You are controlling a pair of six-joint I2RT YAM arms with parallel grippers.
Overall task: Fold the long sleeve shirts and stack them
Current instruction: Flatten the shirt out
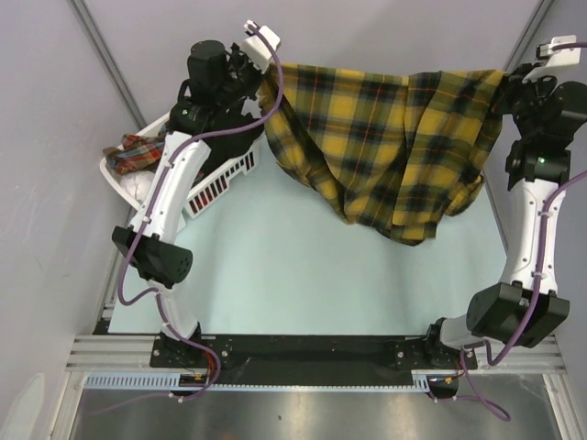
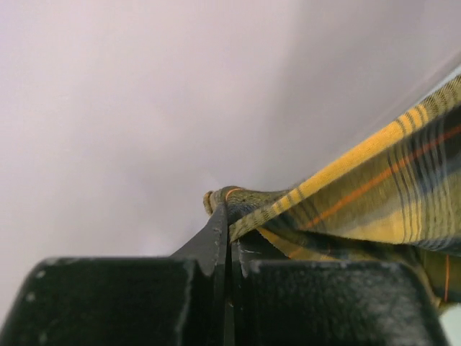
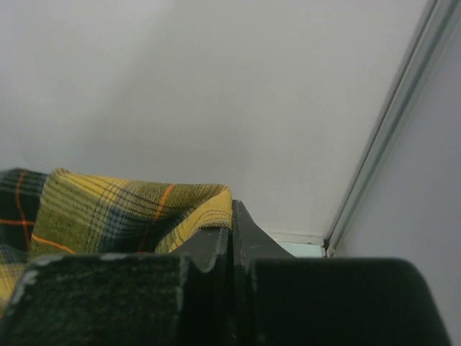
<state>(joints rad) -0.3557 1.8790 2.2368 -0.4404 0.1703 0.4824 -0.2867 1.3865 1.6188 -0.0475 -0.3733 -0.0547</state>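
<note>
At the left, a white slatted basket [image 1: 225, 179] holding reddish plaid cloth [image 1: 138, 151] sits partly hidden by the left arm. The left fingers [image 2: 214, 245] are clenched on one bunched corner of the plaid shirt [image 1: 394, 137], a soft mustard-and-black woven cloth hanging in sagging folds over the pale table [image 1: 293, 266]. The right fingers [image 3: 248, 241] pinch its opposite corner tight

Plain grey walls [image 1: 367, 27] enclose an evenly lit pale mint tabletop [image 1: 303, 266].

Robot lab cell: plain grey partition walls [image 1: 385, 27], aluminium frame rail [image 1: 119, 350], pale-green tabletop [image 1: 303, 275].
</note>
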